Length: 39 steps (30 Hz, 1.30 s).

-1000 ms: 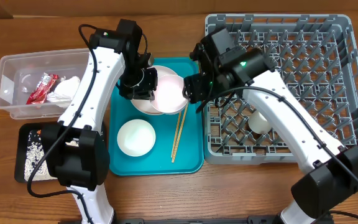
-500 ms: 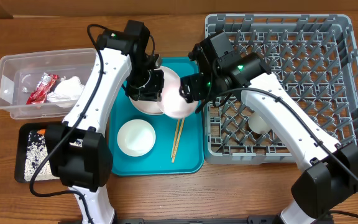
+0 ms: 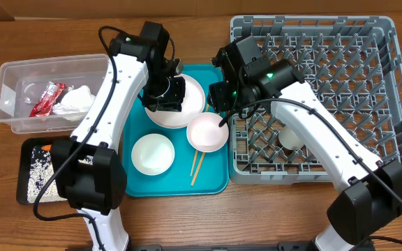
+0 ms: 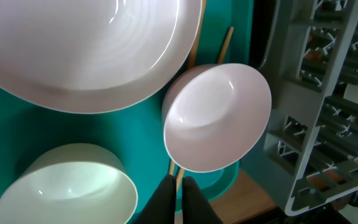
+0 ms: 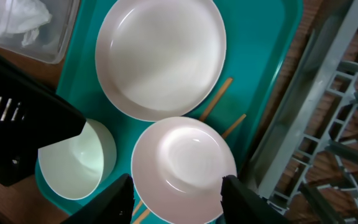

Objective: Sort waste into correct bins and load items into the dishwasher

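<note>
While the pink bowl (image 3: pixel 208 131) lies at the right of the teal tray (image 3: pixel 215 178), across the chopsticks (image 3: pixel 196 167), my right gripper (image 5: pixel 176 193) hovers well above it, not pinching it. It looks glazed, probably slippery and breakable: I would hold the rim. My left gripper (image 4: pixel 177 198) is clenched, empty.

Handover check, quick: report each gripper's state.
Left gripper: closed, nothing held.
Right gripper: fingers part open above the pink bowl; nothing held.

The pink bowl (image 5: pixel 182 165) hides the chopsticks' (image 5: pixel 219 94) middle; my right gripper (image 5: pixel 178 190) is clear of its rim.
</note>
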Tool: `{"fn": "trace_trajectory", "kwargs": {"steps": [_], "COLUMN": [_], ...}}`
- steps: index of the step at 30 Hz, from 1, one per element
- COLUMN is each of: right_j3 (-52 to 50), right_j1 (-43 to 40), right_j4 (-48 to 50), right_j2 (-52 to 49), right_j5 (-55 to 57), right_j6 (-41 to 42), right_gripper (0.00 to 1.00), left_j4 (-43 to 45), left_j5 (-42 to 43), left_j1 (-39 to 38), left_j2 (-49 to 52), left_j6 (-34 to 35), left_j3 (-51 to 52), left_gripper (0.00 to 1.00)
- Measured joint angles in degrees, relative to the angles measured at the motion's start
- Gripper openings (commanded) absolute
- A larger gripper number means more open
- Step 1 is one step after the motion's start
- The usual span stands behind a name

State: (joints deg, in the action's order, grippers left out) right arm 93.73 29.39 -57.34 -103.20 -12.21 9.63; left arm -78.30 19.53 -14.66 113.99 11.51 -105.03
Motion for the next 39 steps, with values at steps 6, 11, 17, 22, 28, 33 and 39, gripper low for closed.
{"fn": "trace_trajectory", "kwargs": {"steps": [6, 11, 17, 22, 28, 33, 39], "right_j3": [0.0, 0.0, 0.0, 0.0, 0.0, 0.0, 0.0], "right_j1": [0.0, 0.0, 0.0, 0.0, 0.0, 0.0, 0.0], "right_j4": [-2.1, -2.3, -3.4, -3.4, -3.7, -4.3, -4.4], "right_j2": [0.0, 0.0, 0.0, 0.0, 0.0, 0.0, 0.0], "right_j5": [2.5, 4.0, 4.8, 5.0, 5.0, 5.0, 5.0], "right_j6": [0.0, 0.0, 0.0, 0.0, 0.0, 0.0, 0.0], "right_gripper": [0.58, 0.59, 0.59, 0.59, 0.60, 0.60, 0.61], "left_j4": [2.1, 9.0, 15.3, 17.3, 17.8, 19.9, 22.1], "left_j5": [-2.1, -3.0, -4.1, -4.6, -5.2, -7.7, -8.4], "left_j1": [-1.7, -4.7, -5.9, -5.8, -5.8, -5.9, -5.9], "left_j2": [0.0, 0.0, 0.0, 0.0, 0.0, 0.0, 0.0], "left_j6": [0.4, 1.4, 3.7, 4.5, 4.8, 6.3, 8.4], "left_j3": [1.1, 6.6, 15.0, 17.7, 17.9, 20.1, 22.7], "left_gripper": [0.30, 0.33, 0.31, 0.32, 0.32, 0.33, 0.04]}}
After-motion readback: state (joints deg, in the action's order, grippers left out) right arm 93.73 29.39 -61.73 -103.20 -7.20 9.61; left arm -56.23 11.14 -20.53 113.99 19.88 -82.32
